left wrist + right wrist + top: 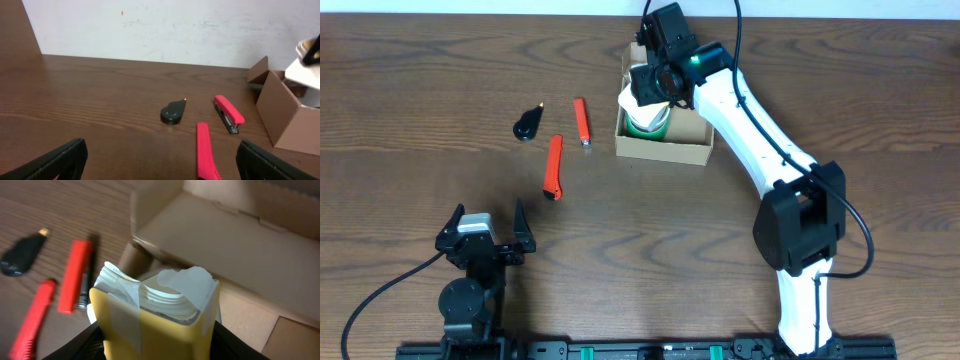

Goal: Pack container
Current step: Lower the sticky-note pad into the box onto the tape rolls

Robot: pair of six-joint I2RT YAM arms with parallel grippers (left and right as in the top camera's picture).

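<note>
The container [665, 150] is an open tan cardboard box at the table's far middle, its flap lid folded back. It also shows in the left wrist view [285, 115] and the right wrist view [240, 245]. My right gripper [655, 95] is shut on a yellow pack of white tape rolls [165, 305] and holds it over the box's left part [645, 118]. In the right wrist view the fingers [157, 340] press both sides of the pack. My left gripper [485, 225] is open and empty near the front left [160, 165].
Left of the box lie a black teardrop-shaped tool with an orange tip [528, 124], a red stapler [582, 121] and a red cutter [553, 166]. The cutter [205, 152] lies just ahead of my left fingers. A white wall stands behind the table.
</note>
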